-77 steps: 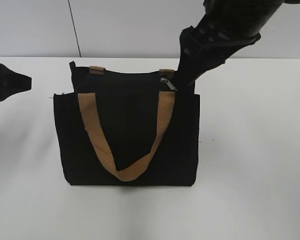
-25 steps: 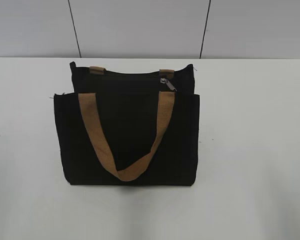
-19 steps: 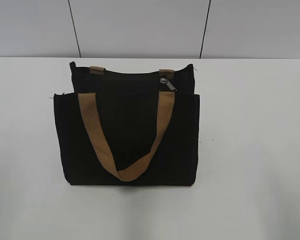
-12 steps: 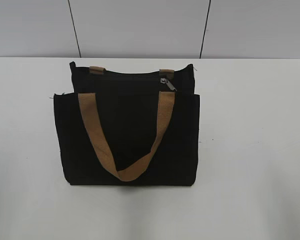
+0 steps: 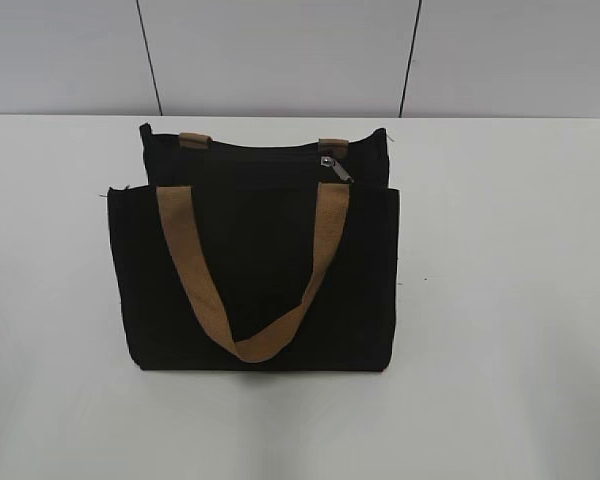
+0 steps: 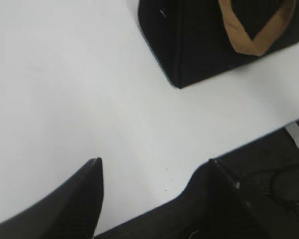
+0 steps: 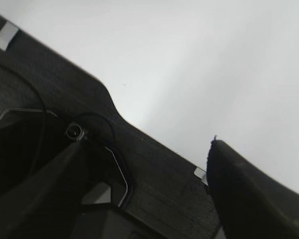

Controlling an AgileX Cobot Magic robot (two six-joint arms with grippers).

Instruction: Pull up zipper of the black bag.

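The black bag (image 5: 255, 270) stands upright in the middle of the white table, its tan handle (image 5: 255, 335) looped over the front panel. The zipper (image 5: 333, 167), a small silvery slider with its tab, sits at the right end of the top track. No arm shows in the exterior view. In the left wrist view the bag's corner (image 6: 189, 45) lies far ahead at the top, and my left gripper (image 6: 154, 164) is open and empty over bare table. My right gripper (image 7: 144, 144) is open and empty above the table's dark edge; the bag is out of that view.
The white table (image 5: 510, 300) spreads on all sides of the bag. A grey panelled wall (image 5: 280, 55) stands behind it. A dark strip (image 6: 269, 164) with cables runs along the table's edge in both wrist views.
About three seconds ago the right arm was at the bag's top right corner by the zipper and the left gripper showed at the left edge. Both have left the exterior view. The bag has not moved.
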